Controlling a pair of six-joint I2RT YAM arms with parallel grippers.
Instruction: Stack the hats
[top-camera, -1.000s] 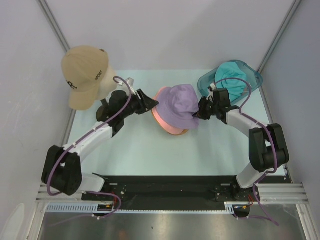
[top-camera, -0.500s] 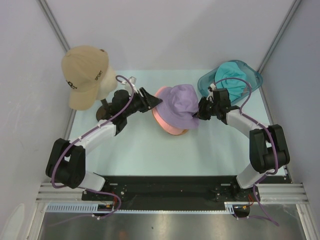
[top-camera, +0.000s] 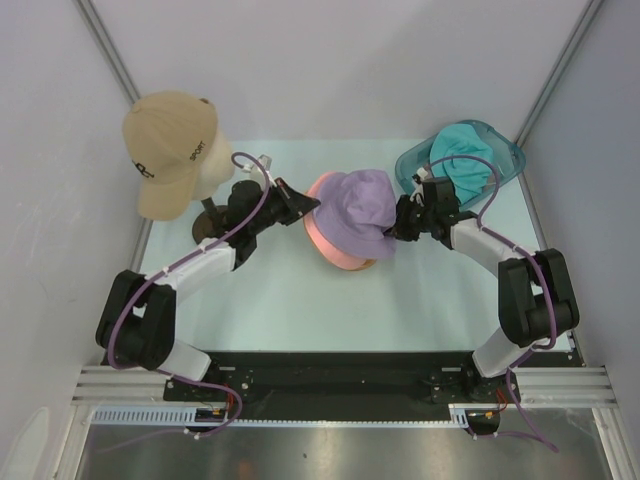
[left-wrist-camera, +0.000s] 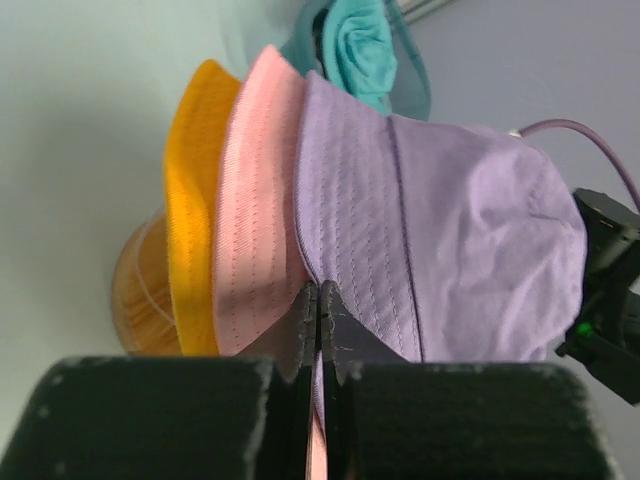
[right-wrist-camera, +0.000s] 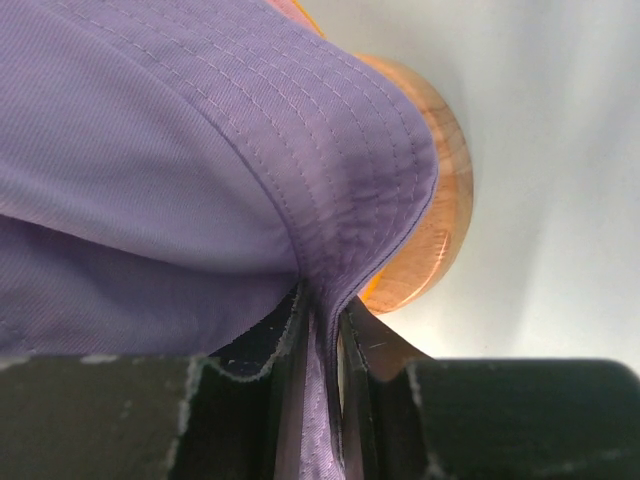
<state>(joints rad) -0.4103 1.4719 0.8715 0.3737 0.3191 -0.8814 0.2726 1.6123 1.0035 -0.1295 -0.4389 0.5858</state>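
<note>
A lilac hat sits on top of a pink hat at the table's middle. In the left wrist view the lilac hat, the pink hat and a yellow-orange hat lie layered over a round wooden stand. My left gripper is at the stack's left side, its jaws shut on the edge of the lilac brim. My right gripper is at the right side, shut on a fold of the lilac brim. A teal hat lies in the tub.
The clear teal tub stands at the back right, close behind my right arm. At the back left a tan cap sits on a cream mannequin head, just behind my left arm. Walls close in on both sides.
My left gripper has closed from open onto the lilac brim's edge, and the left arm has drawn in slightly. The right gripper and the hats have stayed put.
</note>
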